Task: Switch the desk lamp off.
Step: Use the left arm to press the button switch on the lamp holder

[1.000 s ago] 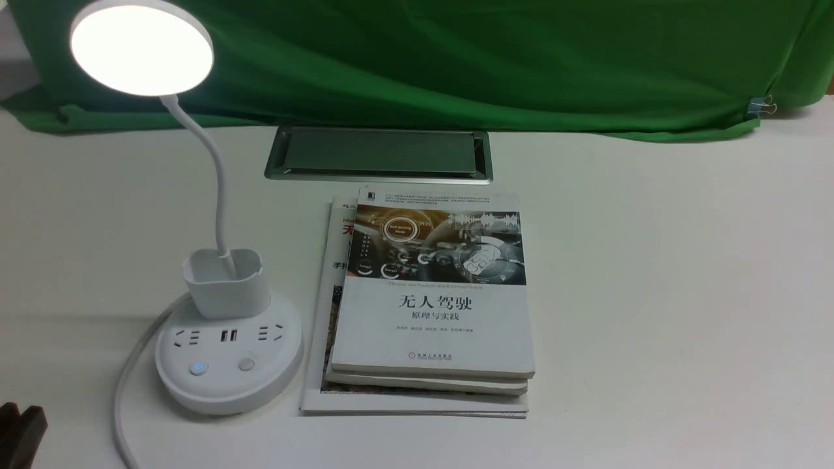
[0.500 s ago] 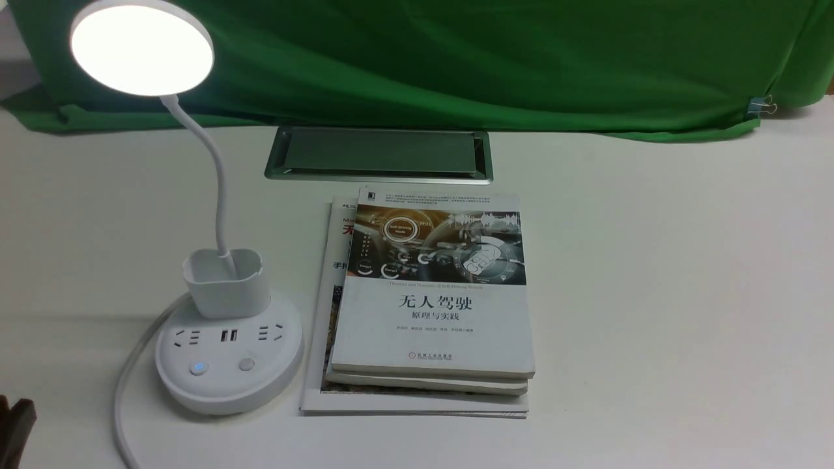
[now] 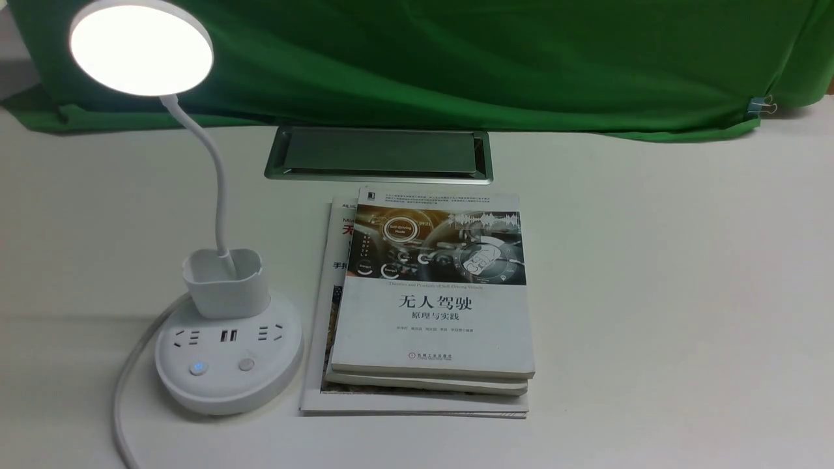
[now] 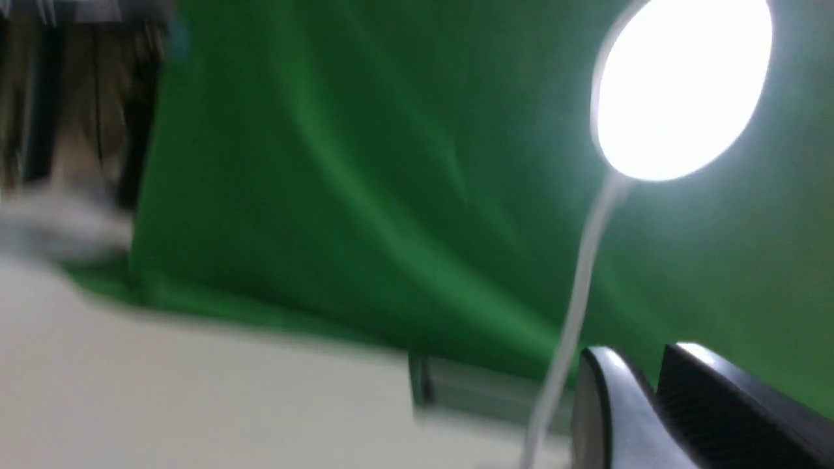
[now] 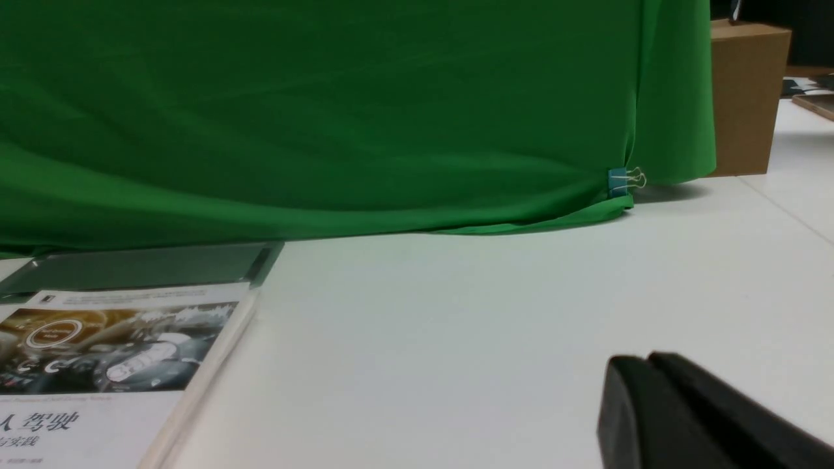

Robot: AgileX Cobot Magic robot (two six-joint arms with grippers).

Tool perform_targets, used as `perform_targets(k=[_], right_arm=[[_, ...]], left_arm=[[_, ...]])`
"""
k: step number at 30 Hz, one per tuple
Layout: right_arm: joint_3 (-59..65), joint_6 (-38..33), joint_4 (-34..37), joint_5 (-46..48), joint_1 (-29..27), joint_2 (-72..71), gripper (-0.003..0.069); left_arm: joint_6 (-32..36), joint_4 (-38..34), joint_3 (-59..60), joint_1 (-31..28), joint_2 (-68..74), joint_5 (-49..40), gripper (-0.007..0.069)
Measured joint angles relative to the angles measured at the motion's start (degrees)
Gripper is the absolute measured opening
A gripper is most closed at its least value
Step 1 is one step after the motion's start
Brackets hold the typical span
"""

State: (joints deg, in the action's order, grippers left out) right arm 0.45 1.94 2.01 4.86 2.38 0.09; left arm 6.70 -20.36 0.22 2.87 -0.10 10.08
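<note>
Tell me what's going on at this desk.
Nothing is touching the desk lamp yet. Its round head is glowing, and a blue light shows on one button of the base. Neither arm appears in the front view. The left gripper, jaws together, shows only in its blurred wrist view, facing the lamp's neck. The right gripper, jaws together too, sits low over the white table off to the side of the stack of books.

Table (image 3: pixel 664 293) right of book stack (image 3: pixel 433 306): bare, wide passage. Book stack just beside desk lamp (image 3: pixel 221 355) base, gap narrow. Power cord (image 3: pixel 122 397) curves along base's left. Near-edge strip before base open. Cup holder (image 3: pixel 225 286) blocks base from behind. Green cloth (image 3: pixel 456 58) closes far side.
</note>
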Motion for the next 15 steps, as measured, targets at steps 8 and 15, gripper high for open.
perform_targets(k=[8,15], right_arm=[[0.00,0.00,0.00,0.00,0.00,0.00,0.0036],[0.00,0.00,0.00,0.00,0.00,0.00,0.0036]], left_arm=[[-3.82,-0.19,-19.94,0.00,6.64,-14.32,0.0092],[-3.71,-0.13,-31.65,0.00,21.13,-33.91,0.0092]])
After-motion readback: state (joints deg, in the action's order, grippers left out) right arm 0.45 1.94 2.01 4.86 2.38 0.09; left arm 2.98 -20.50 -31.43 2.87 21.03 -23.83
